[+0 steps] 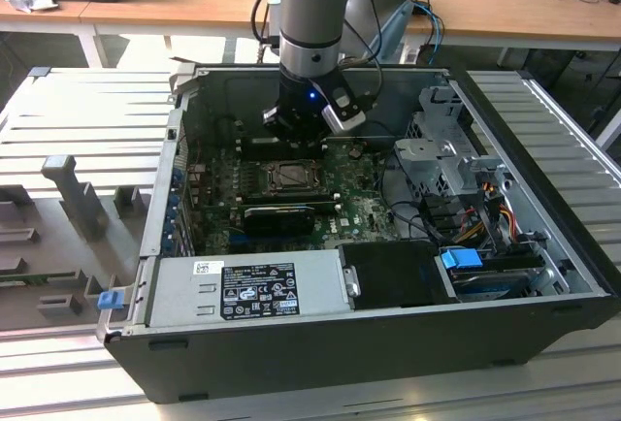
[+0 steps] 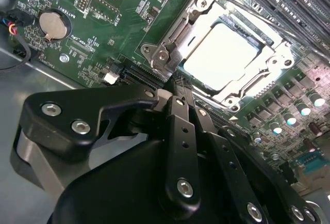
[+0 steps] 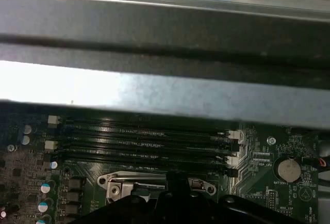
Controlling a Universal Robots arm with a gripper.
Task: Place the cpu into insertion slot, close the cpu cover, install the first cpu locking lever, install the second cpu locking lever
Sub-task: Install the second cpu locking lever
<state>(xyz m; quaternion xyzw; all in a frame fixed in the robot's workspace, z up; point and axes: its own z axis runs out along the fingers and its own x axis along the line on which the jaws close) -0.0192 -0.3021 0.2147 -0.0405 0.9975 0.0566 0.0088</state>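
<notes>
The cpu (image 2: 220, 53) lies flat in the insertion slot (image 1: 273, 178) on the green motherboard, its pale face glaring white. Around it lies the cpu cover (image 2: 202, 11), a shiny metal frame, flat over the chip's edges. My gripper (image 2: 178, 84) hangs just off one corner of that frame with its black fingers (image 2: 180, 131) shut together and nothing between them. In the exterior view the gripper (image 1: 296, 128) stands low inside the case, just behind the socket. I cannot tell how the locking levers stand.
The open computer case surrounds the board; its metal wall (image 3: 154, 53) rises close behind the memory slots (image 3: 144, 144). A coin battery (image 2: 54, 24) sits on the board. The grey power supply (image 1: 247, 290), drive cage (image 1: 437, 149) and cables (image 1: 475, 217) fill the exterior view's front and right.
</notes>
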